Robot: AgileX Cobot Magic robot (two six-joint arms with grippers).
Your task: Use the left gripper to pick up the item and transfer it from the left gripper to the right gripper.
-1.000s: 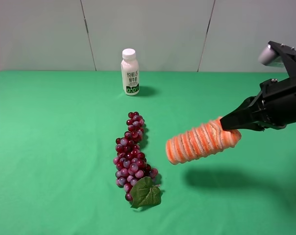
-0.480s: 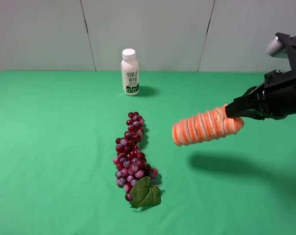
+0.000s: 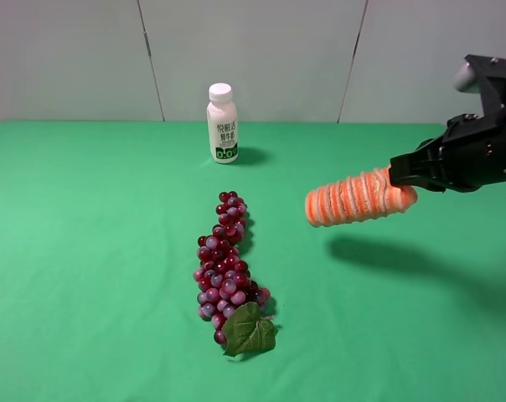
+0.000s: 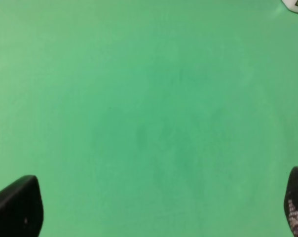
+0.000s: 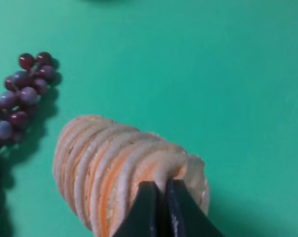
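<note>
The orange-and-cream ribbed bread loaf [image 3: 358, 198] hangs in the air over the right half of the green table, roughly level, with its free end pointing left. My right gripper [image 3: 397, 177] is shut on its right end. In the right wrist view the black fingers [image 5: 145, 207] pinch the loaf [image 5: 104, 163] between its slices. My left gripper [image 4: 158, 202] does not show in the exterior view. Its wrist view shows only two black fingertips [image 4: 18, 207] far apart over bare green cloth, open and empty.
A dark red grape bunch with a green leaf [image 3: 226, 260] lies at the table's middle and also shows in the right wrist view [image 5: 20, 98]. A white bottle [image 3: 222, 123] stands at the back, its edge in the left wrist view [image 4: 297, 4]. The loaf's shadow [image 3: 387, 255] falls on the cloth.
My right gripper has carried the loaf toward the back of the table and to the right, away from the grapes. The grapes and bottle have not moved.
</note>
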